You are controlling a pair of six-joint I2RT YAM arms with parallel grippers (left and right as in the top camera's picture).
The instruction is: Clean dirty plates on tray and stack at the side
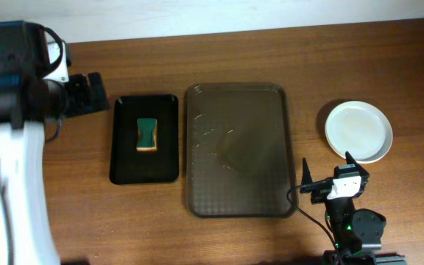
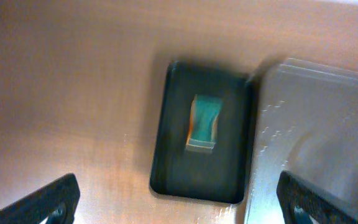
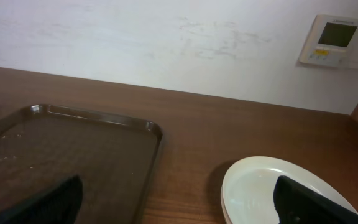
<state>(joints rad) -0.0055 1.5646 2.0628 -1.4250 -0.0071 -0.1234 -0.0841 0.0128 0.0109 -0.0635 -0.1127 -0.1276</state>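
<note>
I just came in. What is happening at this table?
A plate-cleaning job looks nearly finished here. White plates sit stacked on the table, right of the brown tray, which holds only faint marks. The sponge lies in the black tray. The left gripper and right gripper are open and empty.
</note>
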